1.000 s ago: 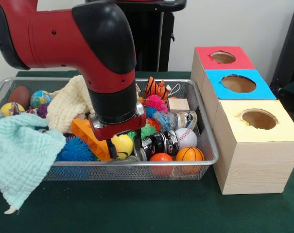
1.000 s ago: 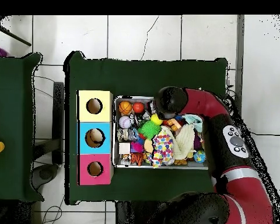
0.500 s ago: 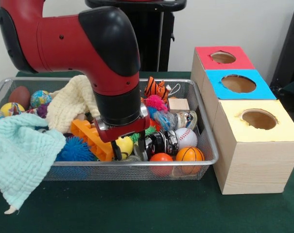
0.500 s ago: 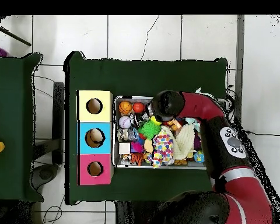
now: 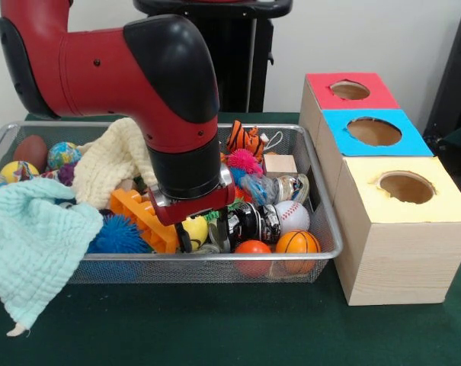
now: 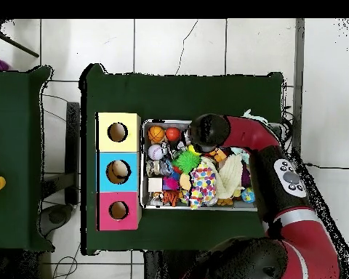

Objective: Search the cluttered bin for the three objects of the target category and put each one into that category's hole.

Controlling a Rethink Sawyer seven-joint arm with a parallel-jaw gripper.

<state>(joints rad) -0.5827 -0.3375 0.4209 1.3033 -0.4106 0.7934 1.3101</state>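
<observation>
From across the worktop [image 5: 215,335] the arm comes down into the near side of the cluttered bin [image 5: 215,267], which sits on the green cloth just left of the boxes; from straight above, the black elbow hides that spot, so the hand [image 5: 202,238] shows only in the front view. There its two dark fingers [image 5: 222,232] stand a little apart, tips down among the toys, one beside a yellow ball [image 5: 193,228] and the other against a shiny black and silver toy [image 5: 253,223]; whether they have hold of anything I cannot tell. The overhead view shows something the front does not: the blue box's hole [image 6: 117,171] has something tan down inside it. Three wooden boxes stand in a row touching one another, topped red [image 5: 350,90], blue [image 5: 375,131] and yellow [image 5: 405,188], one round hole in each. In the bin's near right corner I count three balls close together: an orange ball [image 5: 253,249], a small basketball [image 5: 297,244] and a baseball [image 5: 291,216]. Three cloths: a pale mint one [image 5: 32,244] hanging over the bin's near left rim, a cream one [image 5: 112,162] heaped behind it, and a polka-dot one. A striped tiger toy [image 5: 244,138] lies by the far rim.
</observation>
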